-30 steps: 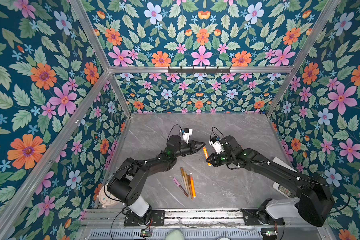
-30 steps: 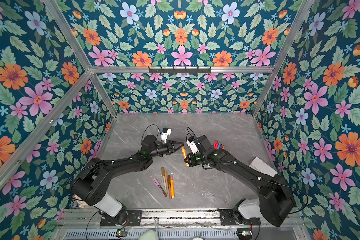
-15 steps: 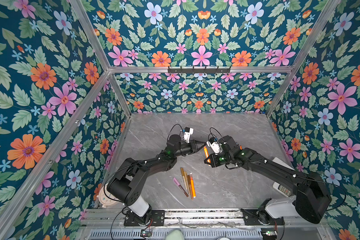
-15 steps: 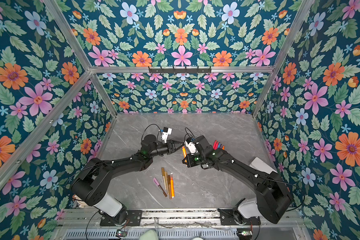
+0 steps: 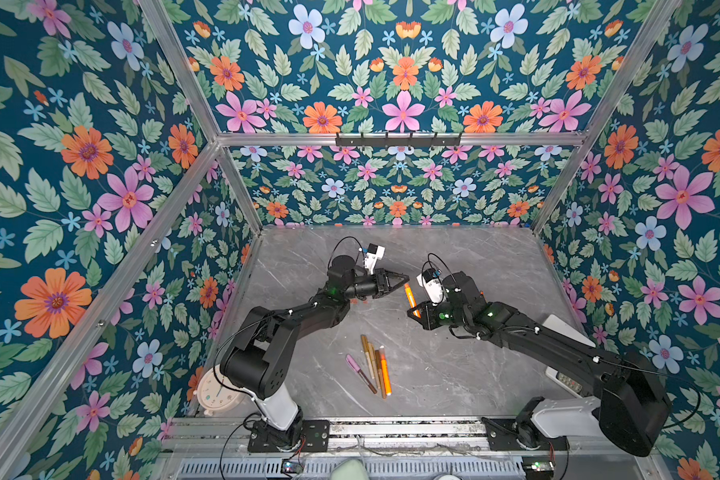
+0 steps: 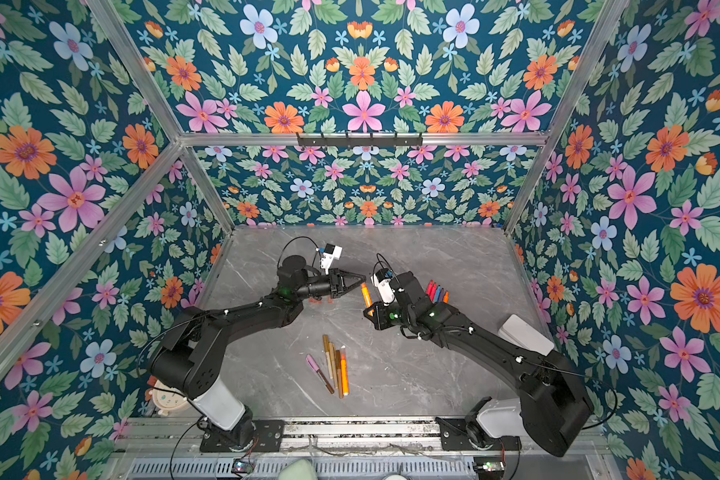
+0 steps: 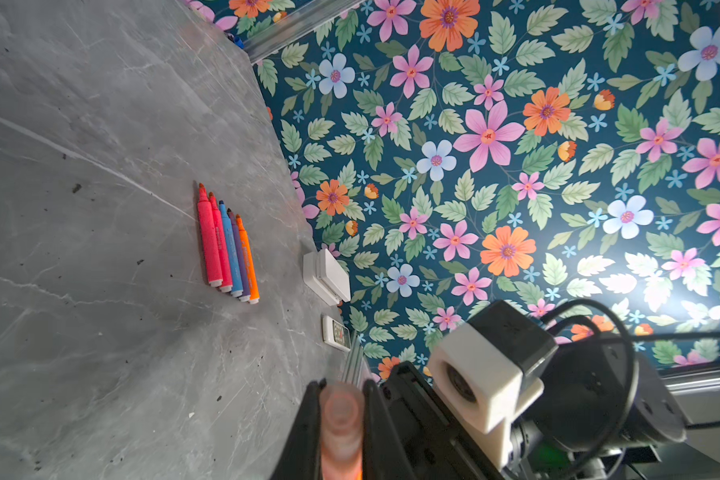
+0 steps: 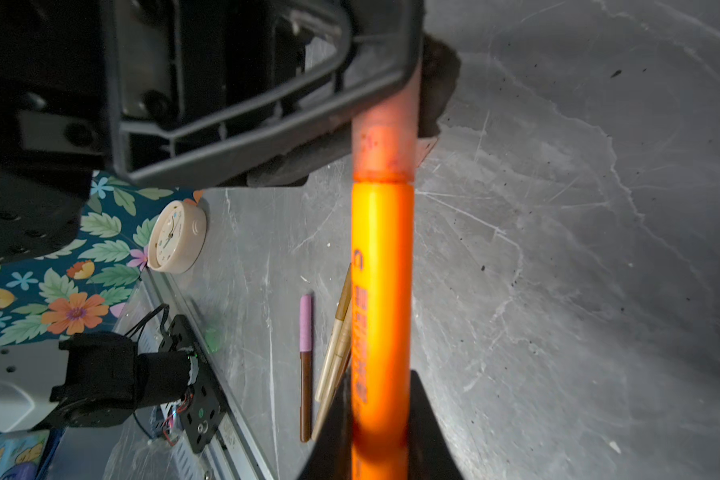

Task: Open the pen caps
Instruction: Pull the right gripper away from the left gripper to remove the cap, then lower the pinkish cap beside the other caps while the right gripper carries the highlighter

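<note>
An orange pen (image 5: 410, 297) hangs above the middle of the table between my two arms. My right gripper (image 5: 415, 313) is shut on its orange barrel (image 8: 383, 270), seen in the right wrist view with the right gripper (image 8: 379, 378) low on the barrel. The pen's translucent orange cap (image 8: 383, 141) meets the barrel at a seam. My left gripper (image 5: 402, 279) is shut on that cap (image 7: 341, 415), which the left wrist view shows end-on between the jaws of the left gripper (image 7: 341, 386).
A row of uncapped coloured pens (image 6: 436, 291) lies behind the right arm. Capped purple, gold and orange pens (image 5: 371, 370) lie at the front middle. A round clock (image 5: 215, 392) stands front left. A white box (image 5: 566, 330) and a remote (image 5: 566, 380) sit at the right edge.
Both grippers, with the orange pen between them, have shifted slightly toward the back of the table. Both holds stay the same.
</note>
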Motion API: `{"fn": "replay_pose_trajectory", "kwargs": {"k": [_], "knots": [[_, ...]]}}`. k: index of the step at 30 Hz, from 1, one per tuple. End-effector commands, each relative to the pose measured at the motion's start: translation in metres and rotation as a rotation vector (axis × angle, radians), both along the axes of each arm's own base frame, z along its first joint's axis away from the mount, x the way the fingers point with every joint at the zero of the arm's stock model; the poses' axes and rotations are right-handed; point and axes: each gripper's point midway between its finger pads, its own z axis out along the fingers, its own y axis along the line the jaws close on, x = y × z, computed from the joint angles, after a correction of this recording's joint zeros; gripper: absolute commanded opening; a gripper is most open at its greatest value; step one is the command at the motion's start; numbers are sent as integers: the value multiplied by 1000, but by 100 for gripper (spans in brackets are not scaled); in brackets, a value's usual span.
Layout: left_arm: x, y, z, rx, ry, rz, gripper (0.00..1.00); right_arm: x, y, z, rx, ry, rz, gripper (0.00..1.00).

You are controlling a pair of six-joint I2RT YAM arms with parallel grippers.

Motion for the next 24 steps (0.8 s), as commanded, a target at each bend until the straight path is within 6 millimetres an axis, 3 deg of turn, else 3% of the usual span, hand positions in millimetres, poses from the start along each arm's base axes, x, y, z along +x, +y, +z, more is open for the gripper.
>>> {"fn": "replay_pose_trajectory", "kwargs": {"k": [1, 7, 9, 13, 20, 22, 24], "knots": [[43, 19, 24, -41, -72, 167, 0, -34, -14, -32, -90, 133, 21, 0], [59, 20, 33, -3, -92, 198, 0, -46, -24, -41, -72, 134, -15, 0], [62, 21, 26, 50, -92, 210, 0, -47, -30, -42, -81, 128, -33, 0], [72, 44, -16, 375, -63, 300, 0, -47, -47, -46, -127, 107, -81, 0], [59, 120, -89, 903, -3, 416, 0, -34, -84, -53, -128, 115, -188, 0], [55, 124, -106, 938, 25, 382, 0, -31, -90, -54, -124, 121, -204, 0], [49, 115, -122, 931, 61, 312, 0, -31, -94, -54, -130, 123, -210, 0]]}}
